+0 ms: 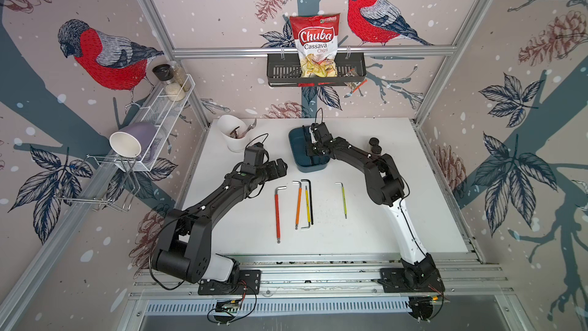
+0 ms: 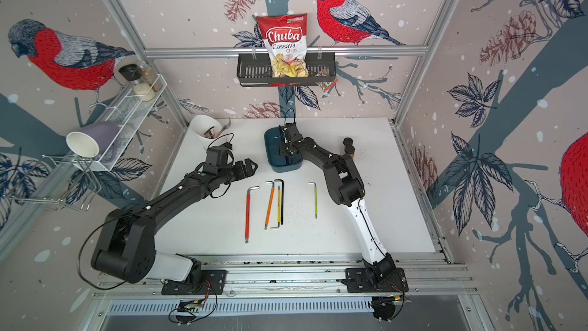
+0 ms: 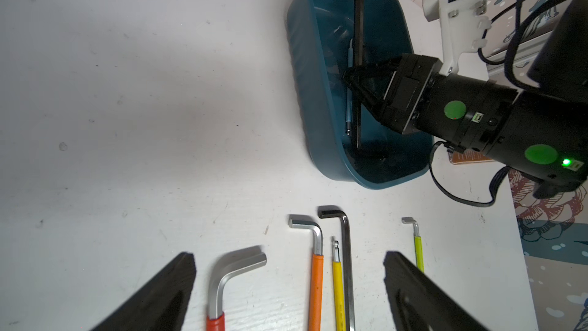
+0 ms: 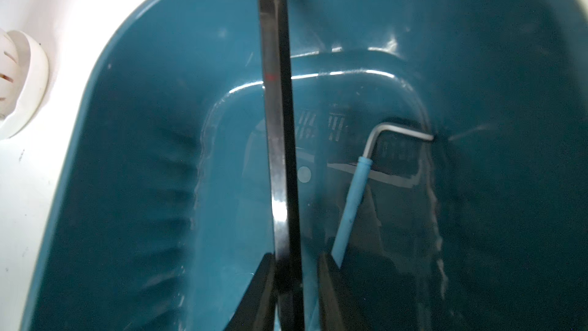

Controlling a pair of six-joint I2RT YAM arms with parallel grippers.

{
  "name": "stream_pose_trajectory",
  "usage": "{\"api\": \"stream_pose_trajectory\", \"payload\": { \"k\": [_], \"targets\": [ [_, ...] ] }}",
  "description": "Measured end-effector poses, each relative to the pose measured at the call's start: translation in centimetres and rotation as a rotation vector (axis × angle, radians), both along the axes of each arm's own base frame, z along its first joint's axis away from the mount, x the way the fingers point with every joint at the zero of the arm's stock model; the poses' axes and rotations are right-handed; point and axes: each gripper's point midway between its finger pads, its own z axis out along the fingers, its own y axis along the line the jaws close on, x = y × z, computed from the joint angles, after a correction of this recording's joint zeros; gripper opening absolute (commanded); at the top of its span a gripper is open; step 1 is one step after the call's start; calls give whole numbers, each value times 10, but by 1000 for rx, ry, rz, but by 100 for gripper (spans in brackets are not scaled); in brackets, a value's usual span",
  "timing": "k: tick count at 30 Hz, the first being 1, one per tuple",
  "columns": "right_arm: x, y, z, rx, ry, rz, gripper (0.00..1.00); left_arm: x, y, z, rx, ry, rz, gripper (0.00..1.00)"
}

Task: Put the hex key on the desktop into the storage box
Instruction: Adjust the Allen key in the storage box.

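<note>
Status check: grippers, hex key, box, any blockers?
Left gripper open over table. Right gripper inside box, black hex key between jaws, grip unclear. Blue hex key in box. Five hex keys on table, nothing blocking.

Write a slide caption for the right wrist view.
Right hand straddles a black hex key inside the storage box, beside a blue-sleeved key.

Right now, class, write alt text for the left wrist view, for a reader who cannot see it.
The right gripper reaches into the teal storage box, a black hex key between its jaws. Five more hex keys lie on the white table, by the open left gripper.
</note>
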Motion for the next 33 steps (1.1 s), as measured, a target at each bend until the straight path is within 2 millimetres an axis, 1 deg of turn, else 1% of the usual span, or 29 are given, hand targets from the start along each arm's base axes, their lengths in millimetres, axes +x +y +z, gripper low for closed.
{"api": "stream_pose_trajectory", "payload": {
  "k": [4,8,10,15,17,19,24,30,32,33],
  "targets": [
    [-1,0,0,2,-3,5,11,0,0,1,0,-3,0,96],
    [-2,-2,6,2,-8,6,7,-1,0,3,-1,-10,0,96],
    [-2,-1,16,8,-21,8,6,-1,0,4,-1,-12,0,96],
    [0,0,49,31,-72,18,4,-1,1,5,-2,-14,0,96],
    [1,1,58,38,-83,19,3,-1,1,6,-3,-15,0,96],
    [1,0,60,34,-78,19,3,-2,1,6,-3,-18,0,96],
    [-1,1,61,21,-50,33,2,-4,1,7,-4,-19,0,96],
    [-10,-3,39,-22,11,61,4,-7,2,5,-3,-16,0,96],
    [-12,-4,32,-29,26,63,5,-7,2,5,-3,-17,0,96],
    [-12,-4,30,-30,29,64,8,-7,2,5,-3,-17,0,96]
  ]
}}
